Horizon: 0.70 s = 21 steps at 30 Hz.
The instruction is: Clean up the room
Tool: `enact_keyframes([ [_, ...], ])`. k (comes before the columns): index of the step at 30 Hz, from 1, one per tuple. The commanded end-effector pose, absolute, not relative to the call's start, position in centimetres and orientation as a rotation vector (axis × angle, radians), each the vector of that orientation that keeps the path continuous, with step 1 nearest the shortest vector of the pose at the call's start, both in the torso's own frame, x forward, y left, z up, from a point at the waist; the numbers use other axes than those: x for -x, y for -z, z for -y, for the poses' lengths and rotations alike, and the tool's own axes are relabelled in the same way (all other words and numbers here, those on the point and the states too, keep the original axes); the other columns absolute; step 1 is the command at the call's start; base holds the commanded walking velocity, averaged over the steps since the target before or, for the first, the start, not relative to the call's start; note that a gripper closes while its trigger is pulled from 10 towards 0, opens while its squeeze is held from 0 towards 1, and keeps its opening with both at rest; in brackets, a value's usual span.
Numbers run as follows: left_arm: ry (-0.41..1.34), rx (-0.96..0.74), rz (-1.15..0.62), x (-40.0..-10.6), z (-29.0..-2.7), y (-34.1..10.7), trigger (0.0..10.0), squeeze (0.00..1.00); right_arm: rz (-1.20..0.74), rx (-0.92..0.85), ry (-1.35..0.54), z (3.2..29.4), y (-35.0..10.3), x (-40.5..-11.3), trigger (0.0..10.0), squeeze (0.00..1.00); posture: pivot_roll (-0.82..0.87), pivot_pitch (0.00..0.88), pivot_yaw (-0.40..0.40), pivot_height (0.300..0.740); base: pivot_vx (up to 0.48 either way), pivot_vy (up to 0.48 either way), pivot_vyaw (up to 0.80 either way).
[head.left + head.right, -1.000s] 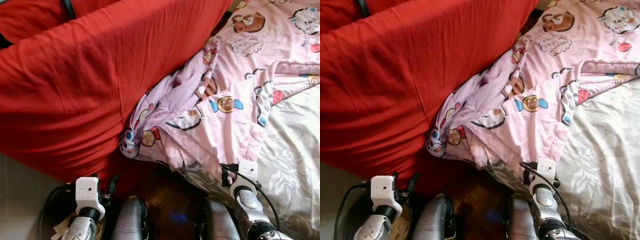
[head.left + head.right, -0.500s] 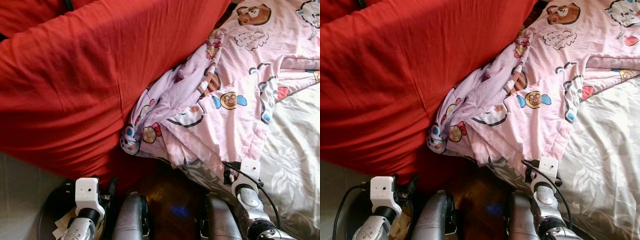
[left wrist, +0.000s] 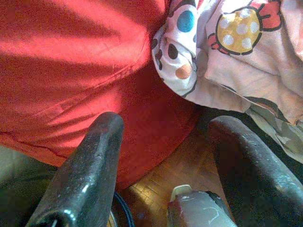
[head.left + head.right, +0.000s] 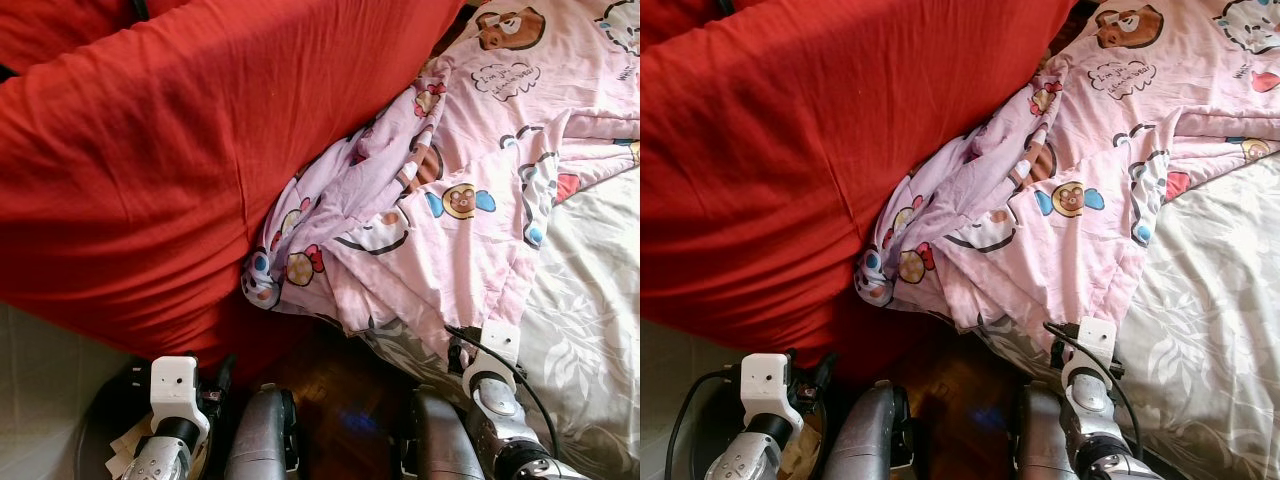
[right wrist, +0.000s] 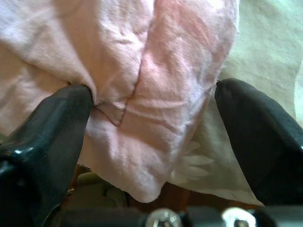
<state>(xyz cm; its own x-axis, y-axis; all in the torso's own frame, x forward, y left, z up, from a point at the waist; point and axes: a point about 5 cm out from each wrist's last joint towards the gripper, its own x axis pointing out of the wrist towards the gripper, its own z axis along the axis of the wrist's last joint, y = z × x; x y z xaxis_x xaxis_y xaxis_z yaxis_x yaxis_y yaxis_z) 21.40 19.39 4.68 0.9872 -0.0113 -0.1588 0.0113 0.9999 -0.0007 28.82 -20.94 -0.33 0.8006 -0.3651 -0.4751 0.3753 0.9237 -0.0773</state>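
At the bed's near edge, viewed from the head camera: pink cartoon-print blanket, rumpled, spread over a grey leaf-patterned sheet, its bunched corner spilling against a large red cushion and overhanging the wooden floor. Right gripper: fingers spread wide, set either side of the blanket's hanging hem, with a fold of the grey sheet lying just beside the pink cloth between them; nothing clamped yet. Left gripper: fingers wide apart, empty, held well above the floor in front of the cushion and the blanket's spotted corner. Risks, judged from this position: closing now may pinch the sheet together with the blanket, so a pull would drag the bedding off as well; a shallow bite on the thin hem could slip free under load; the bunched corner wedged against the cushion may snag and shift it; trailing cloth could drop onto the floor and foul the robot's legs
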Motion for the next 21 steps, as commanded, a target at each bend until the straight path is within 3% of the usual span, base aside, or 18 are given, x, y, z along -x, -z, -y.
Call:
enact_keyframes([
  [1, -0.004, 0.004, -0.201, -20.61, -19.78, -4.04, 10.0, 0.0, -0.574, -0.032, 0.407, 20.8, 1.68, -27.5, 10.0, 0.0, 0.09, 0.34, 0.109, 0.639, 0.0, 0.0, 0.0],
  [9, -0.004, 0.003, -0.204, -20.59, -19.75, -4.02, 10.0, 0.0, -0.608, -0.084, 0.362, 19.96, 2.26, -27.17, 10.0, 0.0, 0.09, 0.341, 0.11, 0.639, 0.0, 0.0, 0.0],
  [10, -0.004, 0.003, -0.204, -20.59, -19.75, -4.01, 10.0, 0.0, -0.608, -0.085, 0.362, 19.95, 2.27, -27.16, 2.7, 0.0, 0.09, 0.341, 0.11, 0.639, 0.0, 0.0, 0.0],
  [11, -0.004, 0.003, -0.204, -20.57, -19.74, -3.99, 10.0, 0.0, -0.609, -0.087, 0.361, 19.94, 2.28, -27.16, 0.0, 0.0, 0.09, 0.341, 0.11, 0.639, 0.0, 0.0, 0.0],
  [21, -0.005, 0.005, -0.208, -20.58, -19.56, -3.81, 10.0, 0.0, -0.616, -0.087, 0.356, 20.1, 2.28, -27.18, 0.0, 0.0, 0.09, 0.336, 0.104, 0.639, 0.0, 0.0, 0.0],
])
